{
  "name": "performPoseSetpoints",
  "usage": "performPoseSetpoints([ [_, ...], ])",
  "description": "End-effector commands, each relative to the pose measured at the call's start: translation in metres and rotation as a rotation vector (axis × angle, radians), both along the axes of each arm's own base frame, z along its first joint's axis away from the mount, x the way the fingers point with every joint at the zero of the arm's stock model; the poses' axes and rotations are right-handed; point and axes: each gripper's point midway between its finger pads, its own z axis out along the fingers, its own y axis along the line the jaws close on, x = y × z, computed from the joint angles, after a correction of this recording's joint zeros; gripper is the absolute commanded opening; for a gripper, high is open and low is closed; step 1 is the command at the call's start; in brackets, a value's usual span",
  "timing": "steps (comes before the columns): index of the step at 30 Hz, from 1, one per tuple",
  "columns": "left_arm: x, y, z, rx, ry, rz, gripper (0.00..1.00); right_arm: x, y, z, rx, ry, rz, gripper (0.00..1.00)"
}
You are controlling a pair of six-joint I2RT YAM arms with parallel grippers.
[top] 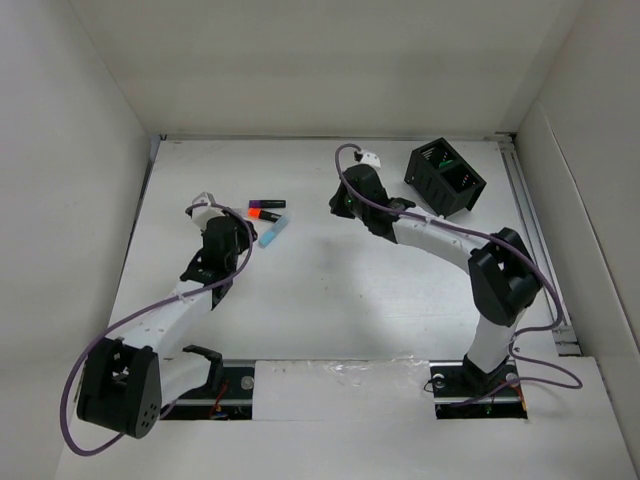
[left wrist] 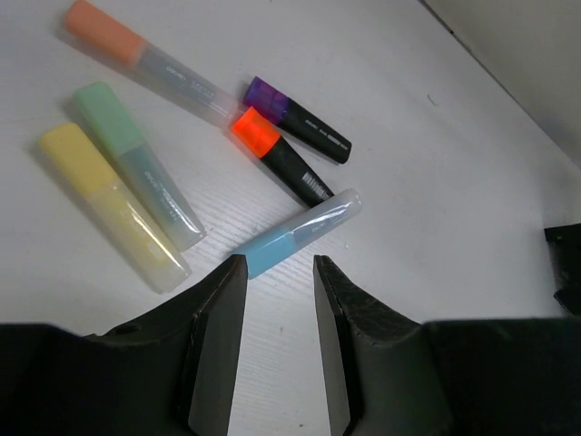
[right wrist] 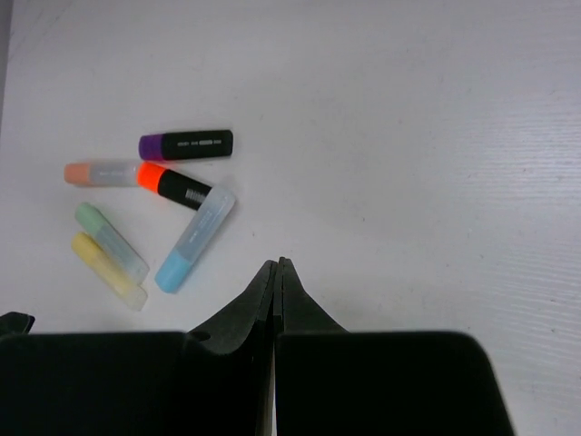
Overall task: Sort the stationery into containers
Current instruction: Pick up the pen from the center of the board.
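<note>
Found left hand [left wrist: 279,269] over the left half of the tabletop [top: 330,300], toward the far edge, fingers apart and nothing between them. Noted its tips just short of the light blue marker [left wrist: 300,232], blue cap end nearest the gap. Judged this the approach for a pick, jaws spread enough to take the body crosswise.

Counted six pieces of stationery lying flat in a loose cluster just beyond that hand, left of centre near the far edge. Logged yellow highlighter [left wrist: 109,204] and green highlighter [left wrist: 136,163] side by side. Logged pale orange highlighter [left wrist: 145,59] farther out. Logged purple-capped marker [left wrist: 295,118] and orange-capped marker [left wrist: 277,154], both black-bodied and close together, the latter's tail touching the light blue marker.

Spotted white print on both black bodies and faint print on the clear ones. Could not read any of it.

Found right hand [right wrist: 275,269] between cluster and container, fingers pressed together, holding nothing. Judged it held back to leave the left arm room.

Found black box [top: 445,178] near the far right corner, well apart from the markers, set at an angle to the edges. Could not tell whether anything lies inside. Judged sorting barely begun, if at all.
</note>
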Motion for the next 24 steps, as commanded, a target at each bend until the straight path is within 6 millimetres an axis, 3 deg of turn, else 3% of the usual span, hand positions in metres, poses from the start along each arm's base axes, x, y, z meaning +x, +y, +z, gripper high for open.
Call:
performPoseSetpoints([
  [1, 0.008, 0.003, 0.012, 0.004, -0.008, 0.042, 0.31, 0.001, 0.02, 0.004, 0.046, -0.002, 0.091, 0.0],
  [5, 0.014, 0.009, 0.017, 0.025, 0.002, 0.079, 0.3, 0.004, 0.018, 0.002, 0.039, 0.015, 0.09, 0.0],
  [8, 0.016, 0.014, 0.006, 0.049, 0.05, 0.115, 0.3, 0.004, 0.016, 0.0, 0.042, 0.029, 0.098, 0.0],
  [14, 0.024, 0.015, -0.001, 0.056, 0.08, 0.143, 0.3, -0.007, 0.014, 0.019, 0.057, 0.035, 0.126, 0.0],
  [16, 0.03, 0.013, 0.007, 0.051, 0.066, 0.143, 0.3, -0.012, 0.019, 0.025, 0.066, 0.029, 0.144, 0.0],
  [18, 0.029, 0.014, 0.002, 0.057, 0.083, 0.142, 0.3, -0.014, 0.017, 0.025, 0.065, 0.031, 0.144, 0.0],
  [20, 0.034, 0.012, 0.008, 0.053, 0.072, 0.143, 0.3, -0.016, 0.01, 0.012, 0.028, 0.046, 0.125, 0.0],
  [21, 0.034, 0.012, 0.001, 0.061, 0.092, 0.142, 0.3, -0.016, 0.01, 0.011, 0.028, 0.046, 0.125, 0.0],
  [22, 0.041, 0.01, 0.009, 0.054, 0.075, 0.143, 0.3, -0.015, 0.008, 0.011, 0.023, 0.043, 0.116, 0.0],
  [24, 0.044, 0.009, 0.006, 0.062, 0.095, 0.142, 0.3, -0.016, 0.007, 0.007, 0.018, 0.05, 0.116, 0.01],
])
